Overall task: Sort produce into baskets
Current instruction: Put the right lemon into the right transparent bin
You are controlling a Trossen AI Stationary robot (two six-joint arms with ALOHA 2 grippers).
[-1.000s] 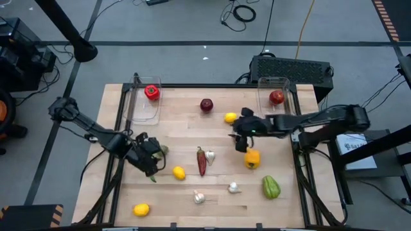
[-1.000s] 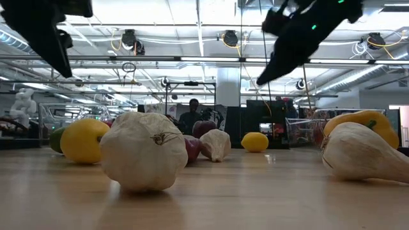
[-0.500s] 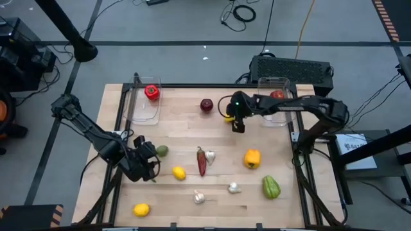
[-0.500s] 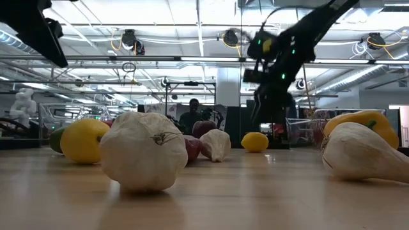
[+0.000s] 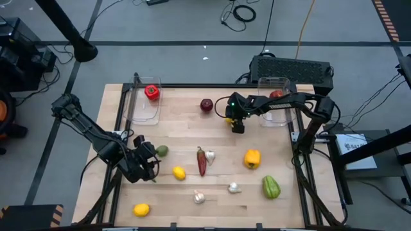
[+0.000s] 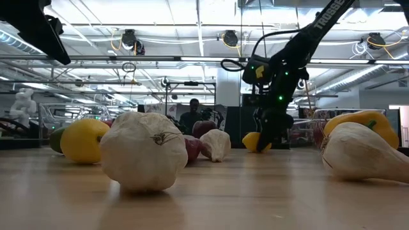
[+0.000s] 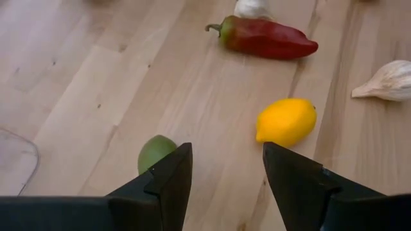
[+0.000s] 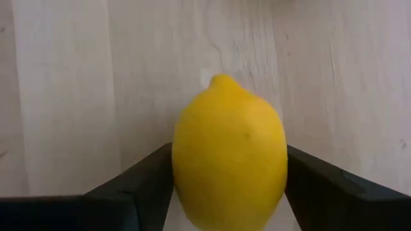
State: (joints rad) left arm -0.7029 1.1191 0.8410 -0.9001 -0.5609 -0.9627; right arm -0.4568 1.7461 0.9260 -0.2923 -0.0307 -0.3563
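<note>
Lowered since the earlier frame, the right gripper [image 8: 228, 192] is now set around the lemon [image 8: 229, 154] on the table [image 5: 282, 205], jaws open against its sides, so pickup seems imminent, while the left gripper [image 7: 226, 176] is held open beside a small green item [image 7: 155, 153].

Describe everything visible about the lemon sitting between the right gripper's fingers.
The lemon is bright yellow and oval, with finely dimpled skin and a small pointed nub at one end. It lies on the pale wooden table, near the dark red apple. The right gripper straddles it, a dark finger close against each side.
</note>
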